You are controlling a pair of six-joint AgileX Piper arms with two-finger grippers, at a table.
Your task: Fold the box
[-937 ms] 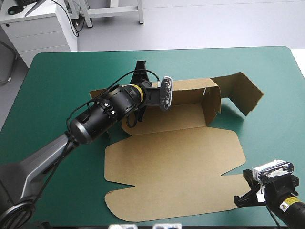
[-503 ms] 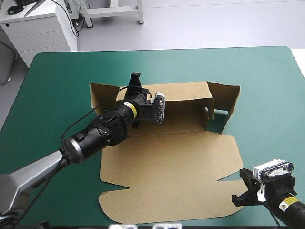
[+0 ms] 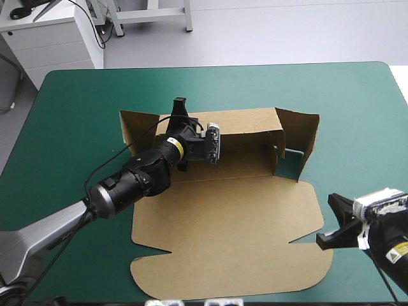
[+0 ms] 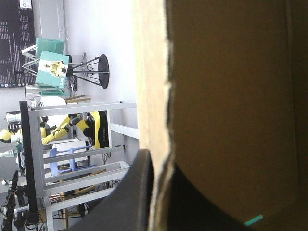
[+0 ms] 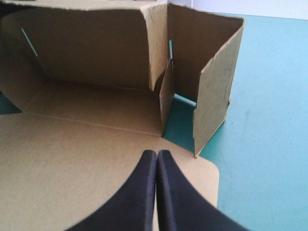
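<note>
1. The box (image 3: 229, 217) lies on the tabletop (image 3: 76, 95) with its far wall (image 3: 248, 121) raised. The board looks light and stiff, best gripped at flap edges.
2. The left pincer (image 3: 180, 109) is clamped on that wall; the right pincer (image 5: 156, 156) is pressed together, empty.

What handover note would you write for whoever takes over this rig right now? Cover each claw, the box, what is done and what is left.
Left claw: black fingers shut on the back wall of the brown cardboard box, holding it upright.
Right claw: shut, empty, at the flat lid panel's right edge.
Done: back wall raised; left end flap and right end flap stand up on the teal-green table cover.
Left: probably tuck the end flaps in and raise the remaining walls; the lid panel lies flat.
</note>
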